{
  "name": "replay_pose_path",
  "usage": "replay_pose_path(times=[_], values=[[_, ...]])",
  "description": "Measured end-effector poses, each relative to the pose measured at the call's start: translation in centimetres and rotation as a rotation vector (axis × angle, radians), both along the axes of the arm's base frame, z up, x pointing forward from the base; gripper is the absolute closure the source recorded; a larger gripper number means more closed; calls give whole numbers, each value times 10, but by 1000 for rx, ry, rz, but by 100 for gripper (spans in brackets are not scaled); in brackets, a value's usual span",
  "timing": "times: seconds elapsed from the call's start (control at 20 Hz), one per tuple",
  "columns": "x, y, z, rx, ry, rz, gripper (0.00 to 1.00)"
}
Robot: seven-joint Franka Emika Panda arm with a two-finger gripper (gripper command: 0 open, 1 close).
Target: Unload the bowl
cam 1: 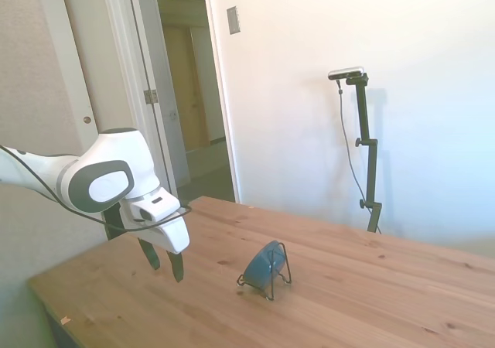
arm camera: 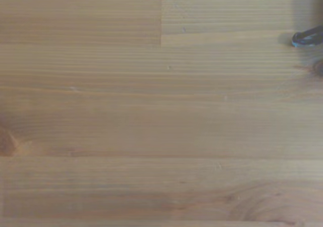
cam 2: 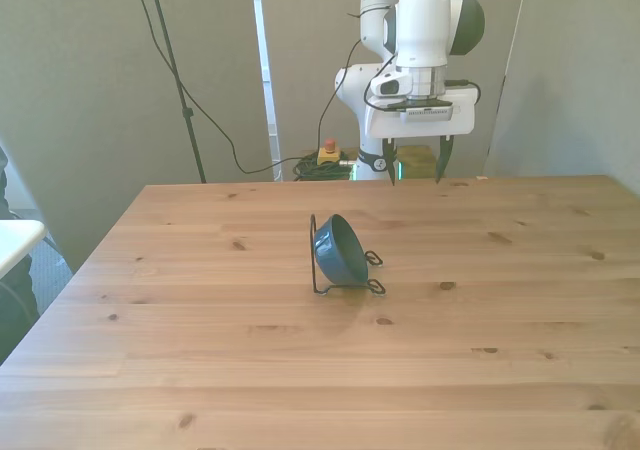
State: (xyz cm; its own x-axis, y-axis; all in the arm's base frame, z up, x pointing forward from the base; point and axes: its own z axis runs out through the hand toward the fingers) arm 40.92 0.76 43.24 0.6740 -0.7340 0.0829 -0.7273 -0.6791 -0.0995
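Roughly at the middle of a pale wooden table (cam 2: 200, 370), a small dark teal bowl (cam 2: 337, 250) stood on edge in a thin dark wire rack (cam 2: 368, 286). The bowl leaned against the rack's upright loop, with its open side turned toward the front view's right and its rounded underside toward the front view's left. In the side view the same bowl (cam 1: 262, 264) showed as a tilted blue disc held in the wire frame (cam 1: 279, 267), whose feet rested on the tabletop (cam 1: 387, 301).

A white Franka arm (cam 2: 425, 30) reached in over the table's far edge, as the front view showed it. Its gripper (cam 2: 417, 166) pointed straight down, with the two dark fingers spread wide apart and nothing between them. The gripper hung above the table, well apart from the bowl and farther back than it. From the side view the gripper (cam 1: 164, 262) hovered above the boards near the table's edge on the arm's side, with bare wood between it and the rack.

The wrist view showed mostly blurred wooden planks (arm camera: 151, 111), with a small dark piece with a blue edge (arm camera: 308, 37) at the picture's border, too blurred to tell what it was.
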Motion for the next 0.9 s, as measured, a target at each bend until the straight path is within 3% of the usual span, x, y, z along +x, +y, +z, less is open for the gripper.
replay_pose_path(times=[0.15,0.45,0.75,0.9], values=[[5,-5,0,11,-26,-10,0],[60,-31,18,-82,-163,-180,0],[99,-36,25,-196,-195,-333,0],[99,-39,25,-271,-173,-344,0]])
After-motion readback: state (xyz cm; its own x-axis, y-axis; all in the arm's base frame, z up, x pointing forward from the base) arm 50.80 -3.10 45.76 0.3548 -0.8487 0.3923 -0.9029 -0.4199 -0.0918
